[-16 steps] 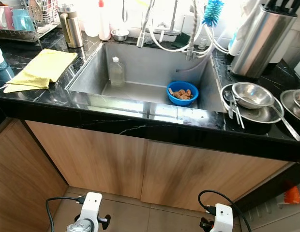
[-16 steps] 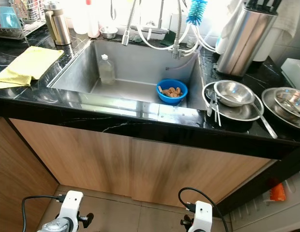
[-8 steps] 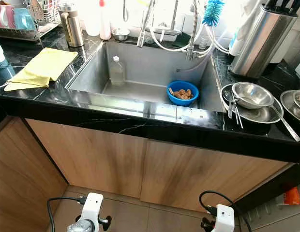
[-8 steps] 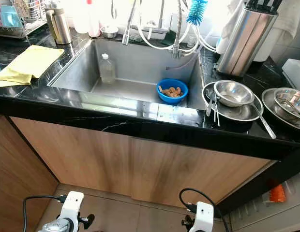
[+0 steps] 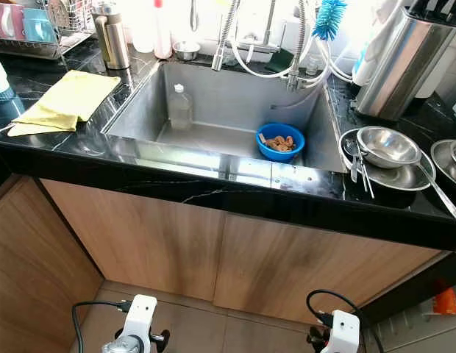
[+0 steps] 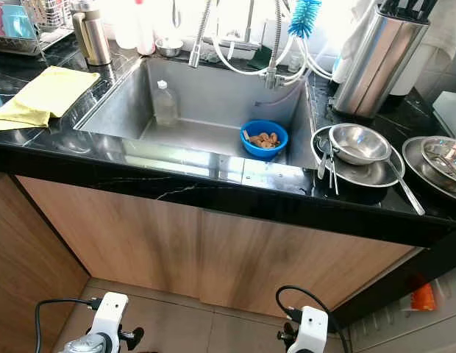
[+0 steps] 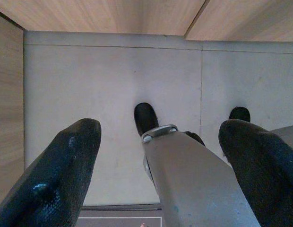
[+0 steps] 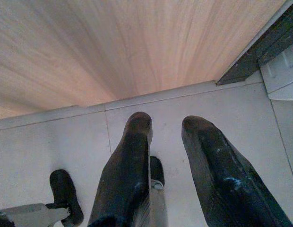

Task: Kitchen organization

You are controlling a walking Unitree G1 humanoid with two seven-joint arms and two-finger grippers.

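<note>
Before you, across the black marble tabletop (image 5: 213,187), sits a steel sink (image 5: 235,103) holding a blue bowl (image 5: 280,140) of brownish scraps near its right wall and a clear plastic bottle (image 5: 179,108) standing upright at its back left. Right of the sink, a steel bowl (image 5: 387,145) rests on a steel plate (image 5: 393,175) with tongs (image 5: 359,163) lying across the rim; a yellow cloth (image 5: 60,103) lies flat on the left, and a dish rack (image 5: 37,29) stands in the far left corner. Both arms hang idle by the wooden cabinet doors: the left gripper (image 7: 156,156) has its fingers spread wide over the floor tiles, holding nothing, and the right gripper (image 8: 168,161) has its fingers narrowly parted, also empty. To do this step well, you likely need to pick one target first, probably the blue bowl or the steel dishes, step close enough that the tabletop edge does not block your reach, then raise the nearer arm with its fingers opened. No brand, label or writing can be read on anything.
</note>
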